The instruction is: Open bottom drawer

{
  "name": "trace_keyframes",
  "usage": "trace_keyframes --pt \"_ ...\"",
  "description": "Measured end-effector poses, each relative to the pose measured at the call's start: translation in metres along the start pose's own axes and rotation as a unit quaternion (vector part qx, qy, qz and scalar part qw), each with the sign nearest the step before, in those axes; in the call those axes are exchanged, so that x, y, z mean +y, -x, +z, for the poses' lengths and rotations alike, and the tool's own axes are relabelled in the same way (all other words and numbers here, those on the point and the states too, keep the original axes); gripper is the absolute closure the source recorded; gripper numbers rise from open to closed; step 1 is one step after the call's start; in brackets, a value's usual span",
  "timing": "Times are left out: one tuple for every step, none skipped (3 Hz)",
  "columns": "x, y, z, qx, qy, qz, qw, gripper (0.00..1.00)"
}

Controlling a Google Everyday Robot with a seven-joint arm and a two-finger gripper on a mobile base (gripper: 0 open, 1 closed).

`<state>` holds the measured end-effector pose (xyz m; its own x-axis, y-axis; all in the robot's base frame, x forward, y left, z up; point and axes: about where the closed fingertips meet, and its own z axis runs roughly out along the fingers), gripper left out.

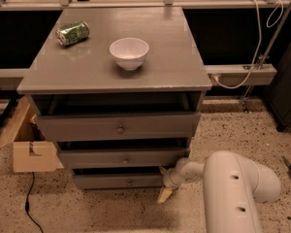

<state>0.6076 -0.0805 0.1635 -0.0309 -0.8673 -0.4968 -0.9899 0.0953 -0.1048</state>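
Nearest the camera, the white arm is seen bent in from the lower right, so that the gripper is brought low to the floor, just beside the right end of the bottom drawer. The gripper is wide open, and nothing is seen held in it. It is placed at the drawer's corner and not at the small round knob, which lies apart to its left; from this it is judged that the front is meant to be caught by its edge and drawn outward. The bottom drawer is found lowest in the cabinet, with a dark gap shown above its front, so it is judged barely started, if at all. Above it the middle drawer and the top drawer are stepped forward. A cardboard box is set on the floor against the cabinet's left side. On the grey surface a white bowl is stood upright near the middle, and a green can is laid on its side towards the far left corner, well clear of the work below.
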Motion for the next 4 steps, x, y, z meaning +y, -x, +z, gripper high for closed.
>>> trace_keyframes --pt "-0.001 -0.004 0.004 0.004 0.004 0.005 1.0000 0.19" --pt "0.008 -0.005 -0.006 0.008 -0.002 0.007 0.9999 0.42" --pt "0.014 -0.003 -0.013 0.007 -0.005 0.007 0.9999 0.65" --pt "0.038 -0.006 -0.024 -0.008 0.003 0.016 0.9998 0.89"
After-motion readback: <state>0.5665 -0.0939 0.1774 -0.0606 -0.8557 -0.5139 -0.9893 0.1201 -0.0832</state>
